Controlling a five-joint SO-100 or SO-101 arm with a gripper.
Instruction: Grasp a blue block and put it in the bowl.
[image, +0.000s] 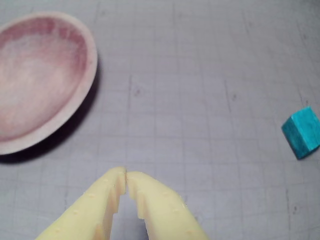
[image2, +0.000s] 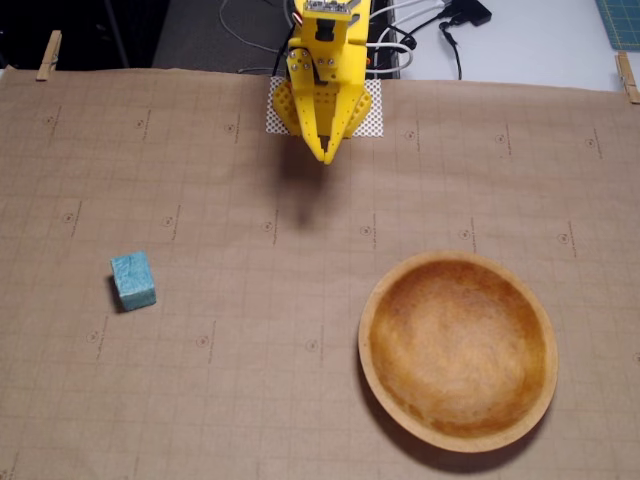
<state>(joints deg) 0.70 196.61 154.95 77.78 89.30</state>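
- The gripper (image2: 326, 155) hangs above the gridded paper (image2: 250, 400), its fingers pressed together and empty.
- In the fixed view, the blue block (image2: 133, 280) lies well apart at eight o'clock from it.
- The bowl (image2: 457, 350) sits at five o'clock, empty.

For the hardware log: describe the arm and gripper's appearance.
The arm is bright yellow printed plastic dotted with small holes, with white and black cables behind it. The gripper has two pale yellow, tapering fingers with stepped inner edges.
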